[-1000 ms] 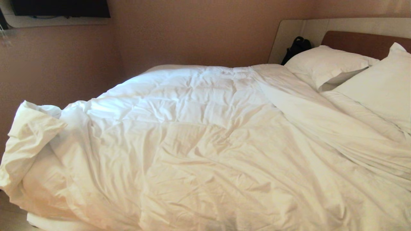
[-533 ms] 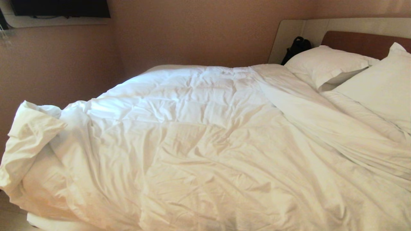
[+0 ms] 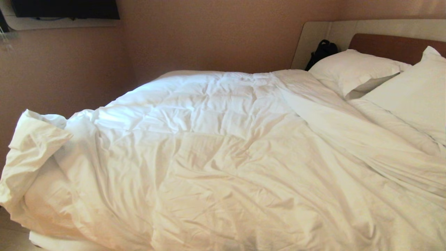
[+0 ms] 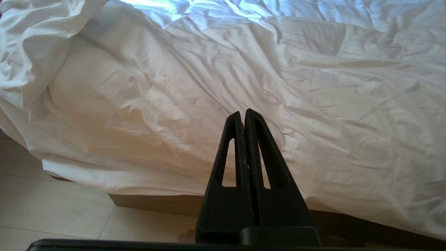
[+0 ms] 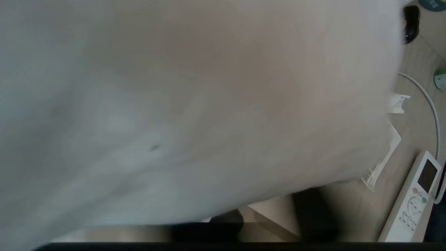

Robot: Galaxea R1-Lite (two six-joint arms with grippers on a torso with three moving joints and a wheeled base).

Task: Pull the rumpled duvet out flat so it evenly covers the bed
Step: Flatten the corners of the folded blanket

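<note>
The white quilted duvet lies wrinkled over the bed, bunched in a raised fold at the foot-end corner. It hangs over the near side down to the tan base. My left gripper is shut and empty, hovering just off the duvet's hanging side. In the right wrist view white duvet cloth lies close over my right gripper, and only dark parts of it show under the cloth's edge. Neither arm shows in the head view.
Two white pillows lean at the headboard, with a black bag beside them. A dark screen hangs on the far wall. Near my right gripper a bedside surface holds a white remote and a white cable. Pale floor tiles run along the bed.
</note>
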